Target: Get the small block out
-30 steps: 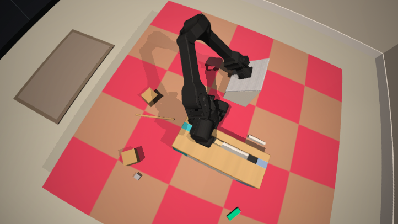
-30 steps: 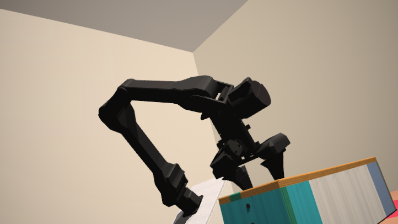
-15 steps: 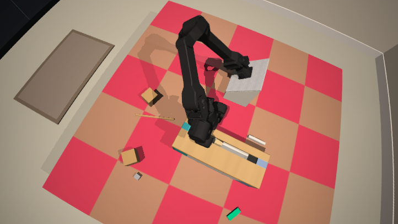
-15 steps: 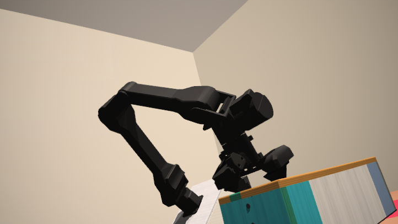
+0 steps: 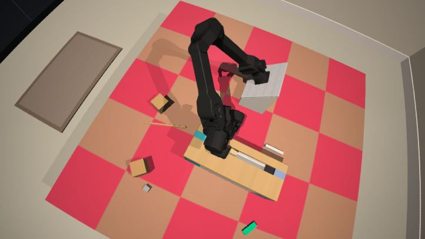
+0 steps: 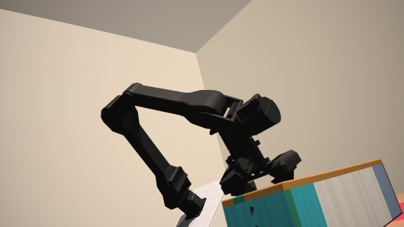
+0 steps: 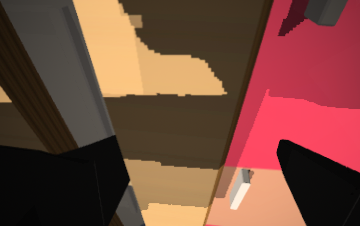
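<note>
Small tan block (image 5: pixel 232 152) up on the shelf inside the box (image 5: pixel 232 173) (image 6: pixel 333 176), beside the arm; open, empty gripper (image 5: pixel 230 137) (image 6: pixel 265 184) (image 7: pixel 210 139) straddling the slot's edge, it seems; now confirm the exit end, then nudge gently along, never pressing the walls
</note>
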`<state>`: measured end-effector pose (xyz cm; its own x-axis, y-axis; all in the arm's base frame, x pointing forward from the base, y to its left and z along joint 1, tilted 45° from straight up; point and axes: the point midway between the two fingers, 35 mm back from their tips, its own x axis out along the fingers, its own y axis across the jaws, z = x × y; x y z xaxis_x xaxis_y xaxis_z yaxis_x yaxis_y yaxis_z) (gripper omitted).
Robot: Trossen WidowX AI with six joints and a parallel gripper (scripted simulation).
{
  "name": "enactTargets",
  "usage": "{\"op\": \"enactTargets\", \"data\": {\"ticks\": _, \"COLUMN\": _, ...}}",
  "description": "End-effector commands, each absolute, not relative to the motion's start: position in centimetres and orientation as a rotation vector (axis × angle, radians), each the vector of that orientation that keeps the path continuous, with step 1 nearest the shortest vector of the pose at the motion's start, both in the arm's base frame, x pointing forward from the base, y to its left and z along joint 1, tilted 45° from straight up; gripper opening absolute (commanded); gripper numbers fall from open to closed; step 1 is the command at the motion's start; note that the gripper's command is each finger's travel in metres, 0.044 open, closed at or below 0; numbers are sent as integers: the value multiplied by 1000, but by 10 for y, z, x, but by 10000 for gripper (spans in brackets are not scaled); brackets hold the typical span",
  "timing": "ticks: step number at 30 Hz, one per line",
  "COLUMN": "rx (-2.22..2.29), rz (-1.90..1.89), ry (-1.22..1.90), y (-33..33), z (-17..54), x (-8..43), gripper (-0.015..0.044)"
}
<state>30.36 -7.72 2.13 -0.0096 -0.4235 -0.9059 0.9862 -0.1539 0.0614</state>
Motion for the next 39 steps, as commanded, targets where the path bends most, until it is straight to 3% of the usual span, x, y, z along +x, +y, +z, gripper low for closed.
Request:
{"op": "enactTargets", "data": {"ticks": 1, "rx": 1003, "rz": -1483, "ry": 783, "y": -70, "z": 12, "x": 305, "gripper": 400}}
{"op": "enactTargets", "data": {"ticks": 39, "rx": 1007, "rz": -1481, "ry": 785, "y": -1, "z": -56, "x": 320, "gripper": 400}}
